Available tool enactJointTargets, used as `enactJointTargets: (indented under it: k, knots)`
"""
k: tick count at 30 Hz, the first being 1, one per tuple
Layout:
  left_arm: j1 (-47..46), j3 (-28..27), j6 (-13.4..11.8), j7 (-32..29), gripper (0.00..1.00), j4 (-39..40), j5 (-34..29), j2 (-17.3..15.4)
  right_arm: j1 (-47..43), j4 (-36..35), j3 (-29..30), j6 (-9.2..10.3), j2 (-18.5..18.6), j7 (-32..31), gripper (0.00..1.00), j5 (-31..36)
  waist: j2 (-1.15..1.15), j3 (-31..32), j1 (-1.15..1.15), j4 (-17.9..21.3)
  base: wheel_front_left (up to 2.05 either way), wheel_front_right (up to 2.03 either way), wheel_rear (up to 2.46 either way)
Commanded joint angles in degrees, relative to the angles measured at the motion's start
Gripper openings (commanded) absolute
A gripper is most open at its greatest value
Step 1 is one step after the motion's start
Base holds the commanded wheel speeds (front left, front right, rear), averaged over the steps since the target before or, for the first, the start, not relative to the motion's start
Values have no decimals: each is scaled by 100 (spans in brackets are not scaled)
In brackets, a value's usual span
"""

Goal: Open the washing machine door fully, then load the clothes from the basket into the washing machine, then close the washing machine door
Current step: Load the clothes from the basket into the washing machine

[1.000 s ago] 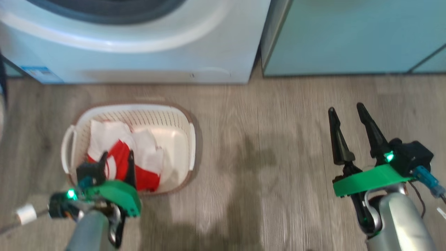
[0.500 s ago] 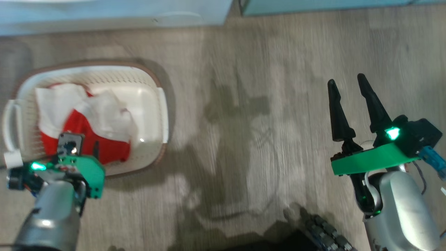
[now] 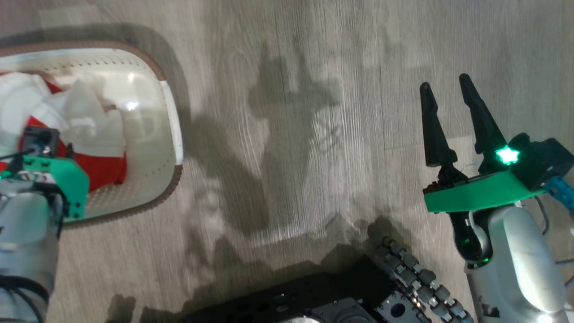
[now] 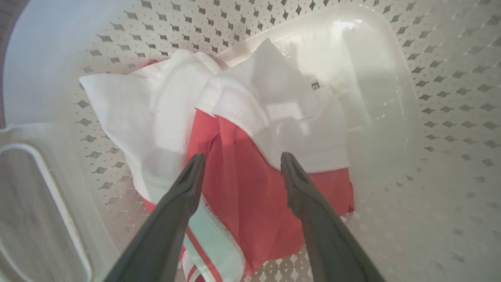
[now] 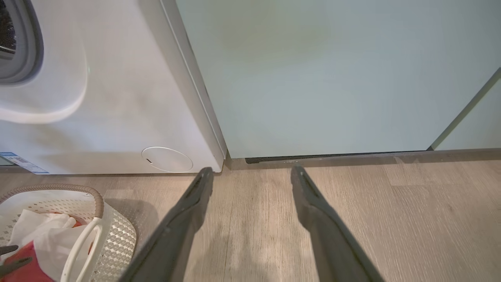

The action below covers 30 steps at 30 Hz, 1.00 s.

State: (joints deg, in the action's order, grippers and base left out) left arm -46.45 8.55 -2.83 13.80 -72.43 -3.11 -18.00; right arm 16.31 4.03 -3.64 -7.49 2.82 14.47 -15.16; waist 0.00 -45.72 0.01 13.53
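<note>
Red-and-white cloth: the clothes (image 4: pixel 274 117) lie bunched at one end of the basket (image 4: pixel 450 98) | feel: likely soft, light, floppy, apt to trail | hold: pinch the raised red fold mid-bundle | left gripper (image 4: pixel 242 156) spread wide above it, empty | right gripper (image 3: pixel 444 81) spread, empty, well apart.

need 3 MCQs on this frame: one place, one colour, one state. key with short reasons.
1. Where do the clothes lie? A on the floor; B in the basket; C in the washing machine.
2. Colours of the clothes? A blue and grey; B all black; C red and white.
3. The left end effector is: A open over the clothes; B shut on the clothes; C shut, empty.
Key: 1 B, perforated walls surround them; 2 C, red fabric under white; 3 A, fingers spread, gripping nothing.
</note>
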Motion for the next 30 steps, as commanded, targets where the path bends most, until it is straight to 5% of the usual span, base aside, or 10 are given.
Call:
enactJointTargets:
  k: [1, 13, 24, 25, 28, 30]
  knots:
    - [42, -72, -73, -14, 100, -11, -50, -304, -67, -182, -94, 0, 6, 52, 100, -45, 0, -156, -1, 74, 0, 0, 0]
    - [-454, 290, -297, -574, 100, -119, -314, -654, 7, -260, -123, 0, 6, 52, 100, -96, 0, -687, -1, 173, 0, 0, 0]
    - [-561, 365, -139, -994, 100, -145, -203, -903, 79, -296, -210, 0, 6, 52, 100, -142, 0, -932, -1, 248, 0, 0, 0]
    - [-568, 363, -122, -1003, 88, -146, -184, -919, 84, -299, -221, 0, 6, 52, 100, -144, 0, -947, -1, 254, 0, 0, 0]
    - [-580, 363, -70, -1009, 0, -148, -132, -966, 94, -281, -245, 0, 6, 52, 100, -147, 0, -976, -1, 271, 0, 0, 0]
    - [-569, 375, -14, -1012, 0, -149, -104, -986, 100, -269, -253, 0, 6, 52, 100, -147, 0, -975, -1, 277, 0, 0, 0]
